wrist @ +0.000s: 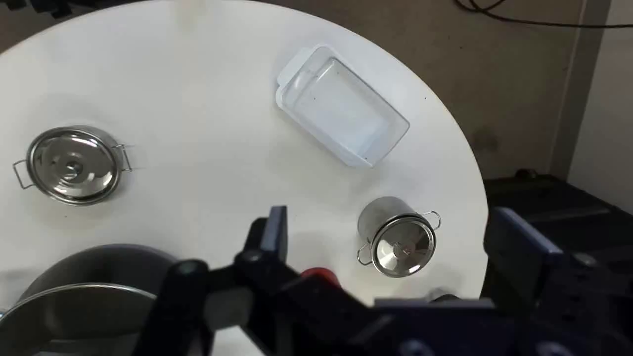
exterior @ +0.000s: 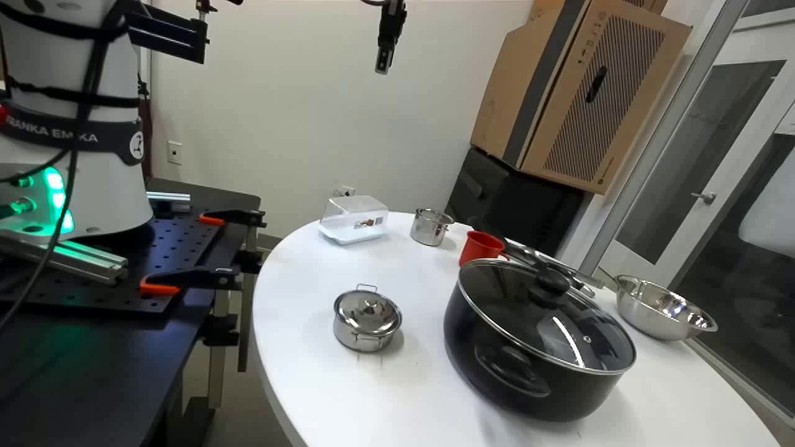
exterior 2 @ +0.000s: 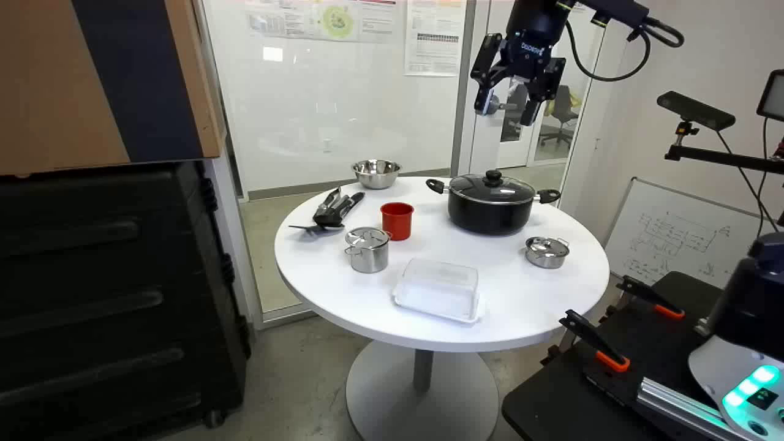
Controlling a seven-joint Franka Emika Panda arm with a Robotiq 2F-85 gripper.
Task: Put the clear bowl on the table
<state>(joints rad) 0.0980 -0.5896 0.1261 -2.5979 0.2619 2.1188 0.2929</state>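
The large round white table (exterior: 404, 403) stands in front of the arm; it also shows in an exterior view (exterior 2: 527, 306) and the wrist view (wrist: 207, 99). The clear container is on the table; it shows in both exterior views and the wrist view. My gripper (exterior 2: 505, 114) is open and empty, high above the table. In the wrist view the gripper (wrist: 393, 217) has its fingers wide apart, with the tall steel pot below between them. A black pot (exterior: 528, 366) with a glass lid stands on the table; its inside is too dark to make out.
On the table are a white dish with a see-through cover (exterior 2: 438, 285), a tall lidded steel pot (exterior 2: 369, 254), a low lidded steel pot (exterior 2: 546, 252), a red cup (exterior 2: 397, 221), black utensils (exterior 2: 334, 211) and a shiny steel bowl (exterior 2: 376, 176). Cardboard boxes (exterior: 577, 93) are stacked behind.
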